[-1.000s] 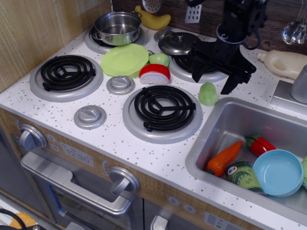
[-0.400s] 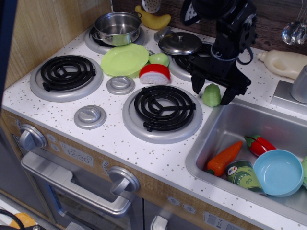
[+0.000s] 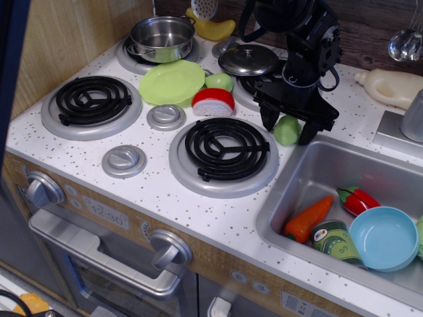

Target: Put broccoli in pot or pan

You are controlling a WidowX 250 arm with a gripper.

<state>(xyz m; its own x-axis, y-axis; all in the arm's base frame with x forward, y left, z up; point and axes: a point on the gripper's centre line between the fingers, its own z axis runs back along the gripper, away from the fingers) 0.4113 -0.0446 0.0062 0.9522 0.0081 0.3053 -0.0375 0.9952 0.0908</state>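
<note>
We see the black gripper lowered over the broccoli, its jaws spread and standing one on each side of the pale-green lump. The jaws are open, not yet pressed against it as far as we can tell; the left tip stands close beside the broccoli and the right tip just off its other flank. The broccoli rests on the speckled white worktop, between the front right burner and the rim of the sink.

The steel pot sits on the back left burner, well apart from the broccoli, upright and open-topped. Its lid lies on the back right burner, just behind the arm. Between pot and broccoli we find the lime-green plate, a smooth brighter-green piece and a red-and-white piece beside it.

In the sink lie a carrot, a red pepper, a green can and a light-blue bowl. A yellow banana rests against the back wall
</note>
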